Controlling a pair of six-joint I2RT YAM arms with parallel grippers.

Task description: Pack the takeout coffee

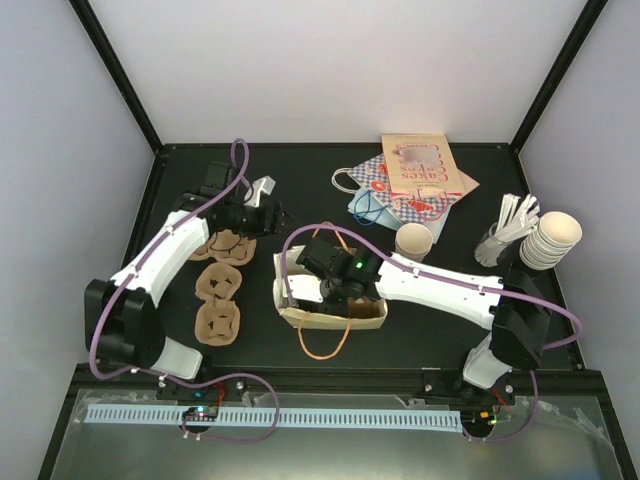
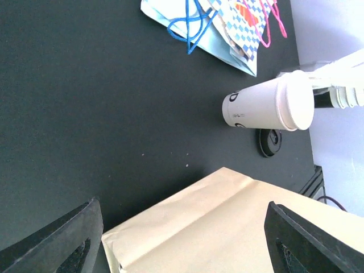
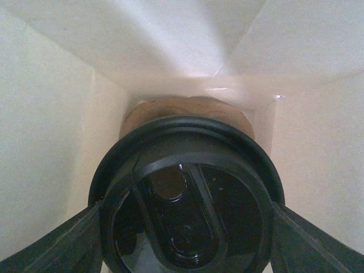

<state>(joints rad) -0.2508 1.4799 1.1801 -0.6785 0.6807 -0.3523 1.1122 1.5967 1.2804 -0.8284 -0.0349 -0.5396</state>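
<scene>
Surface: matte black table, boxed in by plain white walls, with black frame posts at the far corners. A metal ledge carrying a white slotted strip was seen along the near edge, on the near side of the arm bases.

The tan paper bag was set mid-table, mouth up, with its orange handle lying toward the near side. The right gripper was reached down inside it. The takeout coffee was located inside the bag, its black lid clamped between the two fingers, each touching the rim. The cup body was hidden under the lid. A brown shape beyond it could not be identified.

The left gripper was held over the left-centre part of the table, jaws spread wide, nothing in them.

Left of the bag: two brown cup carriers, the far one laid left-right, the near one near-far.
Far, right of centre: printed paper bags, lying flat.
Just beyond the bag's right end: one cream cup, with a loose black lid on the table beside it.
Right edge: a stack of cream cups and a holder of white sticks.
</scene>
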